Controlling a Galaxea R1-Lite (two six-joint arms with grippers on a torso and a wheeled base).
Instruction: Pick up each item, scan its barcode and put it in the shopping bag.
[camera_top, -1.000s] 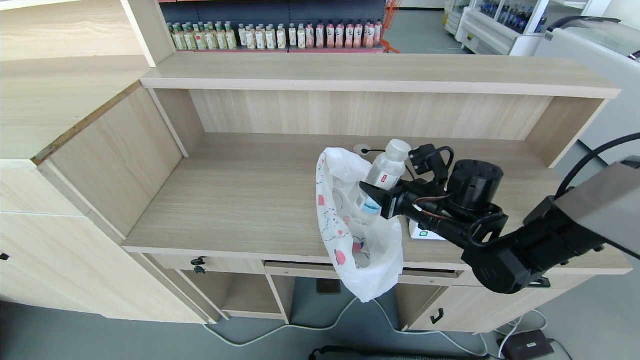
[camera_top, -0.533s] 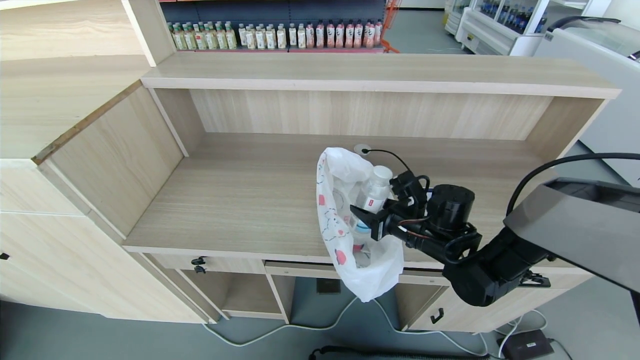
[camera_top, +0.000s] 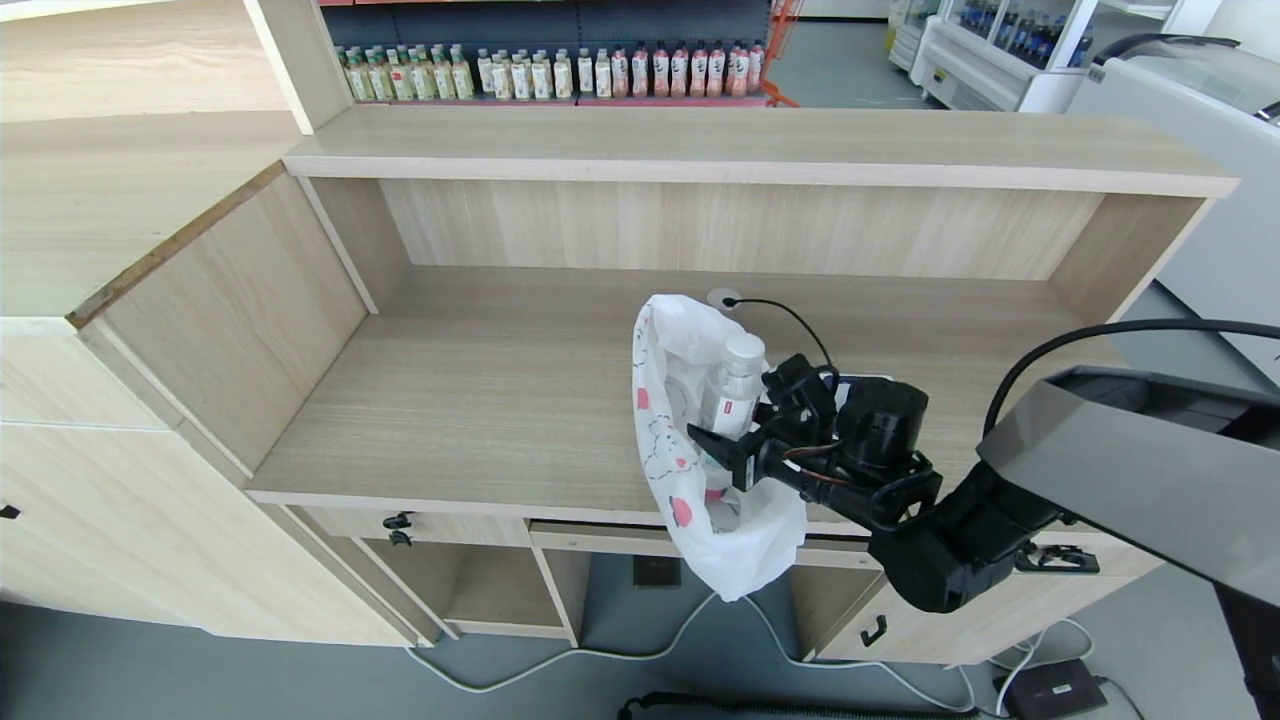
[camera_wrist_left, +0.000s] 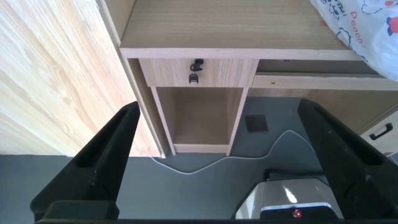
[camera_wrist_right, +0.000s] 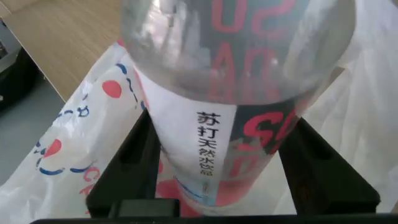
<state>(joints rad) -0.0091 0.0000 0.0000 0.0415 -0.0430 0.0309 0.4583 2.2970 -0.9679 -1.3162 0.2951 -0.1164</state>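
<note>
A clear water bottle (camera_top: 735, 385) with a white cap and a red-and-white label stands nearly upright, its lower half inside the white shopping bag (camera_top: 680, 470) printed with red and blue figures. My right gripper (camera_top: 722, 440) is opening around the bottle's lower body at the bag's mouth. In the right wrist view the bottle (camera_wrist_right: 236, 93) sits between the two black fingers (camera_wrist_right: 134, 162), with the bag (camera_wrist_right: 74, 137) beneath it. The bag rests on the counter's front edge and hangs over it. My left gripper (camera_wrist_left: 217, 162) is open, low beside the counter, over the floor.
The wooden counter (camera_top: 480, 400) has a raised back shelf and side walls. A black cable (camera_top: 790, 315) runs from a round grommet (camera_top: 724, 298) behind the bag. A drawer with a key (camera_wrist_left: 197, 68) sits under the counter edge. Cables lie on the floor.
My right arm has lowered the bottle deeper into the bag's mouth and drawn it slightly toward the counter's front. The bag has stayed in place.
</note>
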